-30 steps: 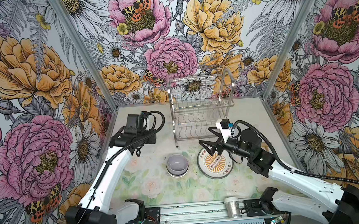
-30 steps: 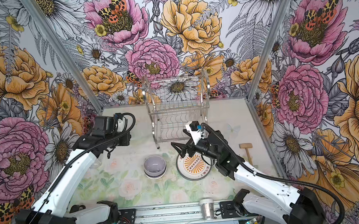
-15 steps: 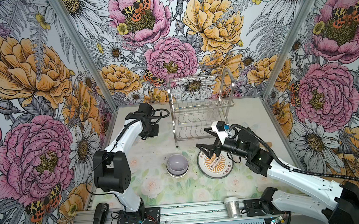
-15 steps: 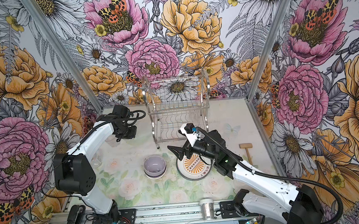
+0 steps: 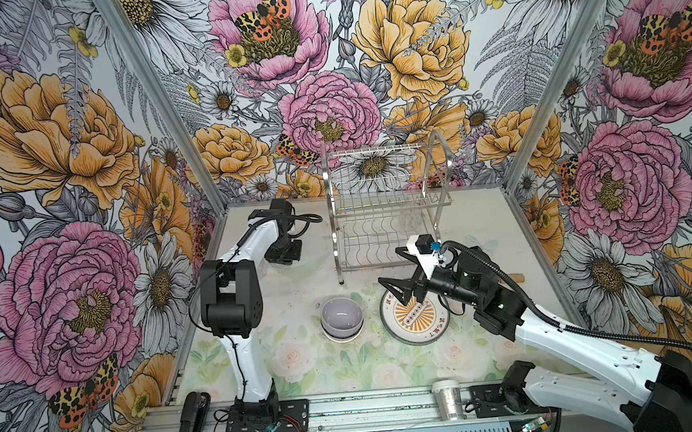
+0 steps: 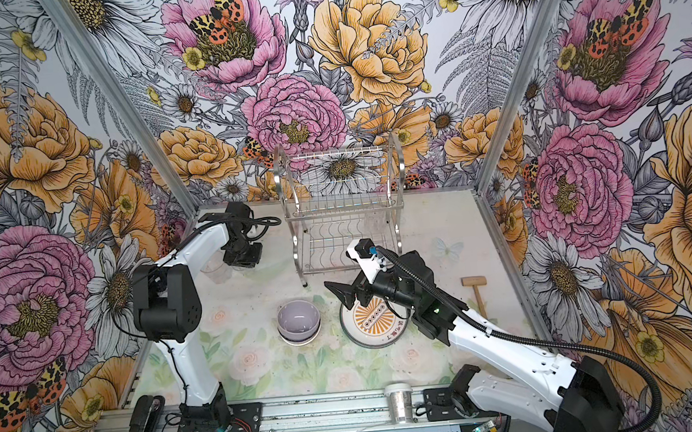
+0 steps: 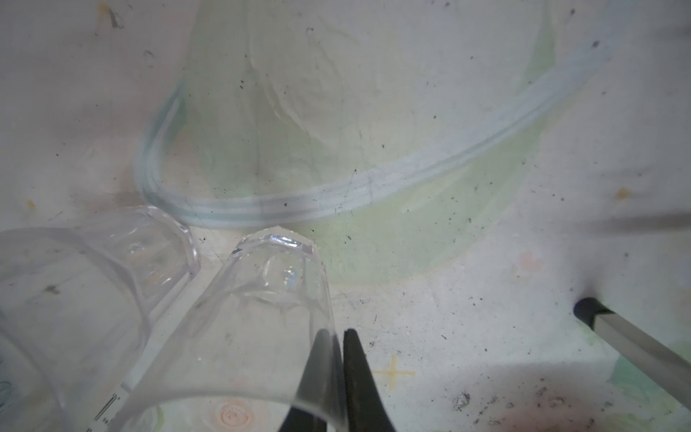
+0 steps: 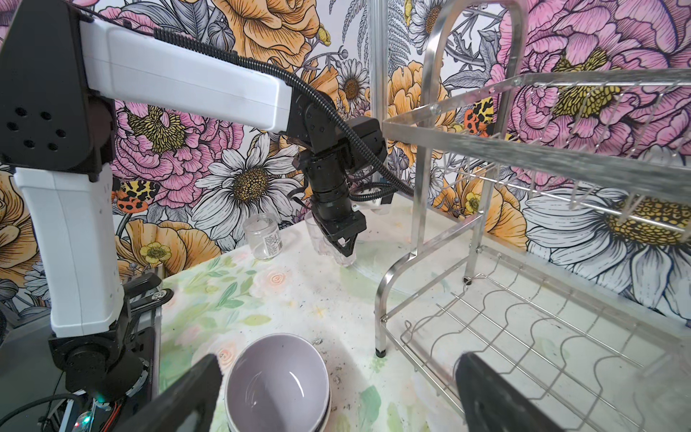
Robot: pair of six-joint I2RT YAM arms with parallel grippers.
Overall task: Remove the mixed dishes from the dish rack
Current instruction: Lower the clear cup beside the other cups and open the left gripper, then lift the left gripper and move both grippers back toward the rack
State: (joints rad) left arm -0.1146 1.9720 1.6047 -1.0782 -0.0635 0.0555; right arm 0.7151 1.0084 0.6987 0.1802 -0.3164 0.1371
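Left claw [image 7: 334, 333]: jaws together on the wall of a clear glass [image 7: 254, 318], one finger inside the rim and one outside. Location: left rear of the table [image 5: 305, 378], outside the dish rack [image 5: 385, 206], with the base low over the surface; contact cannot be confirmed. A second clear glass [image 7: 112, 269] stands just beside it.

Right claw [image 5: 394, 267]: jaws wide apart and holding nothing. It hovers over the sunburst plate [image 5: 416, 324], facing left across the table, past the rack's front.

Handling, judged: the held glass is light, rigid, smooth and breakable. A pinch on one wall at the rim lets it swing, so it should be set down gently and upright before release. The lavender bowl [image 5: 342, 318] and the plate, both on the table, look heavier and glazed; a rim hold suits them.

Clearances: the second clear glass is the closest hazard at release, and the rack's left frame is near on the other side. The lower shelf shows a faint clear glass at its right end. Open table lies in front, between the bowl and the left arm's base
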